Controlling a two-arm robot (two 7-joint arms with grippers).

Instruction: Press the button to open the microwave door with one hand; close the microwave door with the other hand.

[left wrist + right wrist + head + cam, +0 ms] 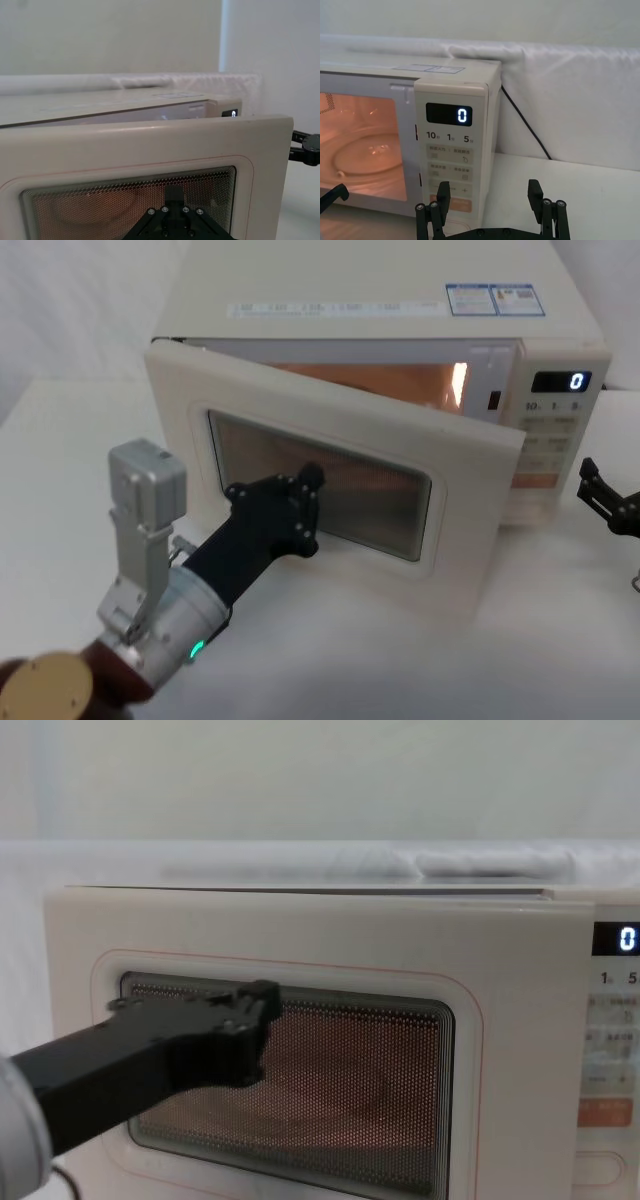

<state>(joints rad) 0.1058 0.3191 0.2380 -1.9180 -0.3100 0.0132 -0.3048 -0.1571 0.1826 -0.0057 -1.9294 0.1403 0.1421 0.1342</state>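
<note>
Glowing orange inside, the microwave (400,310) holds its glass turntable (362,152). Narrowed left gripper (308,480) touches the half-open microwave door (330,430); wide-spread right gripper (490,192) hovers near the control panel (451,160).

Soft, even white light fills the room, and shadows on the white table (560,640) stay faint. The warmest light is the orange glow inside the cream-white boxy microwave (365,145), showing through the mesh window of its cream door (330,1120). The black digital display (449,115) shines crisply. In the chest view, the dark left arm (110,1075) looks blurred up close.
</note>
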